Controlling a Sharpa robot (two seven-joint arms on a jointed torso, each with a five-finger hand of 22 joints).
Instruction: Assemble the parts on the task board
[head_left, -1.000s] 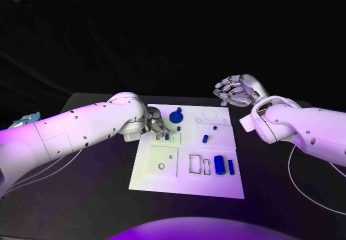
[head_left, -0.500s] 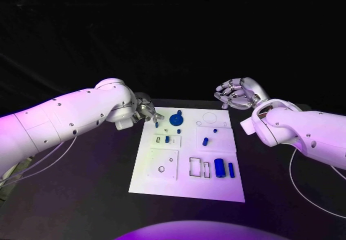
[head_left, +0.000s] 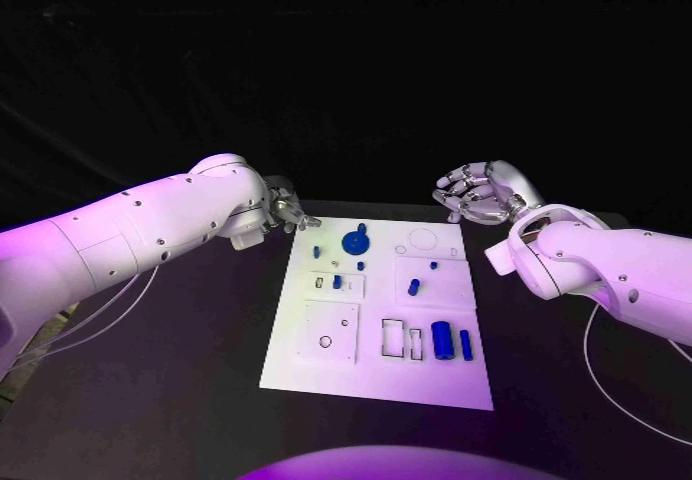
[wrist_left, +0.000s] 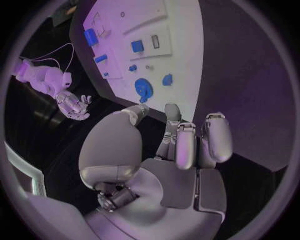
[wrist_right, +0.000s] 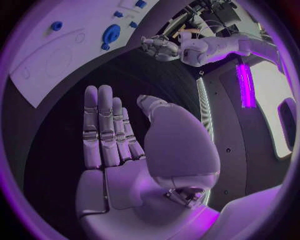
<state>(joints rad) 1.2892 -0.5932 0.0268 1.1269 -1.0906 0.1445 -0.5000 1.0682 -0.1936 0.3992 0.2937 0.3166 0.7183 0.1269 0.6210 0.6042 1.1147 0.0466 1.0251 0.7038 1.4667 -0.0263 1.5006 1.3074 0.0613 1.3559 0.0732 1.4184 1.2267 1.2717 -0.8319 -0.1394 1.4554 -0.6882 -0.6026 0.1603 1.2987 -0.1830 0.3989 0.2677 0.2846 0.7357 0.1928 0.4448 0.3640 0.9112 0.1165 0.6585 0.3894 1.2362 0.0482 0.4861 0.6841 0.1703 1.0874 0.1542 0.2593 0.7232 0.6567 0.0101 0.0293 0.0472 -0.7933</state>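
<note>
The white task board (head_left: 375, 375) lies in the middle of the black table. On it are a blue round disc (head_left: 352, 241), a small blue peg (head_left: 338, 282) in a left slot block, another small peg (head_left: 413, 287), a blue cylinder (head_left: 441, 336) and a thin blue bar (head_left: 464, 342). My left hand (head_left: 286, 213) hovers off the board's far left corner, fingers apart, holding nothing. My right hand (head_left: 483, 192) is raised beyond the far right corner. Its wrist view shows the right hand (wrist_right: 109, 137) flat and empty, with the board (wrist_right: 50, 55) and disc (wrist_right: 111, 34) beyond.
The left wrist view shows the left hand's fingers (wrist_left: 187, 145) empty above the dark table, with the board (wrist_left: 181, 60) and blue disc (wrist_left: 142, 89) past them. Bare black table lies on both sides of the board. Outlined empty recesses (head_left: 392, 335) sit beside the cylinder.
My left hand has moved away from the board's left slot block and drawn back to the far left corner, leaving the small blue peg there. The right hand has barely shifted.
</note>
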